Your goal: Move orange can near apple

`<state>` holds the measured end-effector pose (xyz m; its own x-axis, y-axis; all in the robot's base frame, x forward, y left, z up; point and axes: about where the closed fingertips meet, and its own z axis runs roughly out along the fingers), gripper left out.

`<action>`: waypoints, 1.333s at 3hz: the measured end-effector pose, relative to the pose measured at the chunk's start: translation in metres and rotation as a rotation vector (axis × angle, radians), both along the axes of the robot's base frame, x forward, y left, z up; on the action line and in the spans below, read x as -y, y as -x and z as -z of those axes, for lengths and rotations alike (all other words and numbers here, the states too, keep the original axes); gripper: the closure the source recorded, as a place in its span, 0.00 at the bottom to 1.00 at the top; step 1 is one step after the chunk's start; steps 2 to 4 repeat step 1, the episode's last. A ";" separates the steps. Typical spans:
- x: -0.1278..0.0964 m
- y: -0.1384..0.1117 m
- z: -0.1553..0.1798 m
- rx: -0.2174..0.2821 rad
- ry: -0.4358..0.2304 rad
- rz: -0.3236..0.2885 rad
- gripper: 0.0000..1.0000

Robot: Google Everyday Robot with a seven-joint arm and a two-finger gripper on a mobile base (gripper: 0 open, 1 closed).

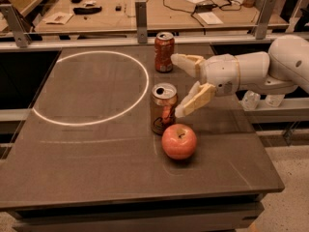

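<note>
The orange can (163, 108) stands upright on the dark table (96, 158), just behind and left of the apple (179, 141), almost touching it. My gripper (179, 85) is to the right of the can, open, with its fingers spread wide and clear of the can. One finger (185, 62) points back toward the red can, the other finger (193, 101) hangs beside the orange can's right side. The white arm (270, 69) comes in from the right.
A red can (164, 51) with white print stands upright behind the orange can. A white circle (91, 88) is marked on the table's left half. A rail with posts (141, 14) and a cluttered wooden bench (145, 8) lie behind.
</note>
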<state>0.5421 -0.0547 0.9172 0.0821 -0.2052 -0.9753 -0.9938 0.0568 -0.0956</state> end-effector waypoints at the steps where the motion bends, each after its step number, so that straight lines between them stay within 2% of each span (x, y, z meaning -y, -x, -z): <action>1: 0.001 0.000 -0.003 0.006 -0.001 -0.003 0.00; 4: 0.001 0.000 -0.003 0.006 -0.001 -0.003 0.00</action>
